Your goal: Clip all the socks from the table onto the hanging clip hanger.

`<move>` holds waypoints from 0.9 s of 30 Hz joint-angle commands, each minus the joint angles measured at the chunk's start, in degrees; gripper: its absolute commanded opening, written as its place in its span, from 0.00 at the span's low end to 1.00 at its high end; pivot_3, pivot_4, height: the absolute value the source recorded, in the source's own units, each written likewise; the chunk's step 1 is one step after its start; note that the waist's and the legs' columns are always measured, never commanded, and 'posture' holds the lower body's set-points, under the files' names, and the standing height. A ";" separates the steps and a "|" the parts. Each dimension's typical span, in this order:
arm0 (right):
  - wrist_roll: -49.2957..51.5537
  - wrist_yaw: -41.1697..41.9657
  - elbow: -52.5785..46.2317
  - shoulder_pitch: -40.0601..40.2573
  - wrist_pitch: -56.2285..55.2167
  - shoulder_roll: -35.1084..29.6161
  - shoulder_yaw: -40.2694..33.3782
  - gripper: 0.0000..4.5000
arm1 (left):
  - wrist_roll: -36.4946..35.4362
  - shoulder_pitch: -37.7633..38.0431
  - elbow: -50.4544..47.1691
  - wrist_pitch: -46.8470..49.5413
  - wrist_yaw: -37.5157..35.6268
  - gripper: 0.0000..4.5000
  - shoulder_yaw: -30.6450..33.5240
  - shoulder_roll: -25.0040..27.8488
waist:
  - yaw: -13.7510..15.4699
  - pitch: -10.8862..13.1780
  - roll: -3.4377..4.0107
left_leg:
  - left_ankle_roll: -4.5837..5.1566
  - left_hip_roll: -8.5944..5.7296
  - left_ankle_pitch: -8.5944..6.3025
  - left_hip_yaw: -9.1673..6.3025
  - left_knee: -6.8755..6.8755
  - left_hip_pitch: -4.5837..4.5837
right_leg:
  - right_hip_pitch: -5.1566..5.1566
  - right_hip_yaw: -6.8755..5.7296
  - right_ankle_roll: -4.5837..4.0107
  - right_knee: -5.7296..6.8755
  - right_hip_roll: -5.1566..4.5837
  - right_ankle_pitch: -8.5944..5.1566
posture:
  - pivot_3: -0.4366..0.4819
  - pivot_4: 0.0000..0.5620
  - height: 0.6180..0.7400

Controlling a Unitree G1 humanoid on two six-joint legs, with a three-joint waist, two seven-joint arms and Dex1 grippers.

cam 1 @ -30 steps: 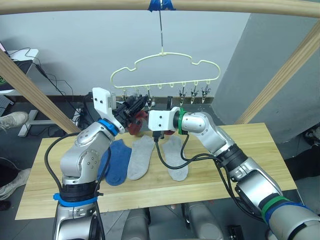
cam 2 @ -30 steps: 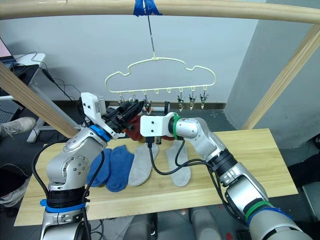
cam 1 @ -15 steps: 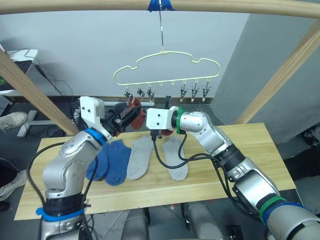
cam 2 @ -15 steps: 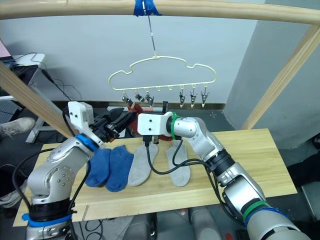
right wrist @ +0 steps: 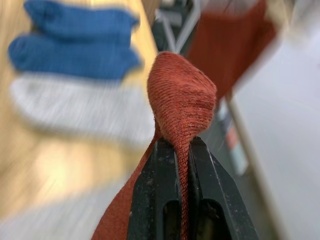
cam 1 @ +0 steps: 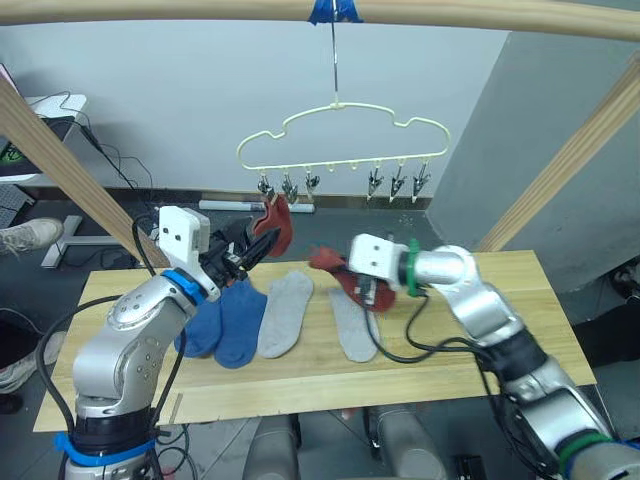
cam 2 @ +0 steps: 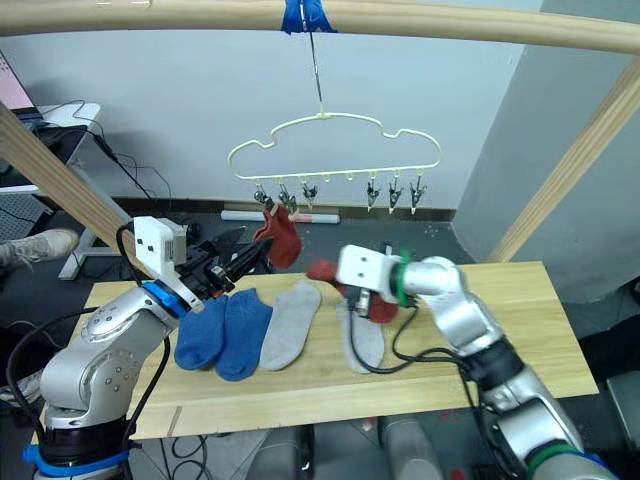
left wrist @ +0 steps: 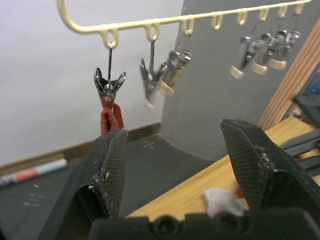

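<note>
Nearest, on the counter [cam 1: 520, 340]: four socks side by side in a row. Two blue socks [cam 1: 222, 322] at the robot's left, touching each other. Light grey sock [cam 1: 284, 313] just beside them. Second grey sock [cam 1: 352, 325] next along, partly under the right arm. Lying flat and parallel, toes toward the near edge, presumably so each lifts singly. Bare planks well to the right and along the front edge; ample room there.

Above the second grey sock: right tool [right wrist: 181, 165], fingers pressed together on a fold of a rust-red sock [cam 1: 350, 278], fabric bunched above the fingertips, rest trailing below. Held clear of the counter, probably to lay down right of the second grey sock.

Level with it, above the blue socks: left tool [left wrist: 175, 155], fingers spread wide, gripping nothing, pointed at the clips.

Farther back and higher: clip hanger [cam 1: 345, 110], hooked from a wooden beam with blue tape [cam 1: 330, 10]. Other rust-red sock [cam 1: 277, 228] hanging from the leftmost clip [left wrist: 109, 82], just beyond the left tool. Five clips unfilled: two [cam 1: 300, 184] beside the hung sock, three [cam 1: 398, 182] grouped at the right end. Open air beneath all five; sloping wooden braces [cam 1: 560, 165] well off to either side.
</note>
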 commanded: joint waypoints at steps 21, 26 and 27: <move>6.73 -4.23 5.48 5.72 -1.81 -5.30 -8.25 0.80 | 12.42 1.44 -0.29 -14.80 2.57 0.74 -5.86 -6.03 | 0.07 0.01 0.00 | 0.23 0.01 0.14 0.21 -0.06 0.33 | 0.19 0.24 0.17 -0.05 0.08 -0.17 | 0.34 0.42 1.00; 13.70 -1.05 -7.28 8.14 0.95 -7.34 -11.64 0.80 | 16.71 0.37 2.81 -18.66 7.11 0.74 -6.92 -10.57 | 0.18 0.01 0.00 | 0.23 0.01 0.14 0.19 -0.06 0.34 | 0.22 0.23 0.19 -0.06 0.08 -0.18 | 0.32 0.44 1.00; 14.53 -0.96 -9.21 8.54 1.94 -7.69 -11.88 0.80 | 17.21 0.10 3.61 -19.29 7.54 0.74 -7.06 -11.25 | 0.17 0.01 0.00 | 0.23 0.01 0.14 0.17 -0.06 0.35 | 0.24 0.22 0.20 -0.06 0.09 -0.19 | 0.31 0.44 1.00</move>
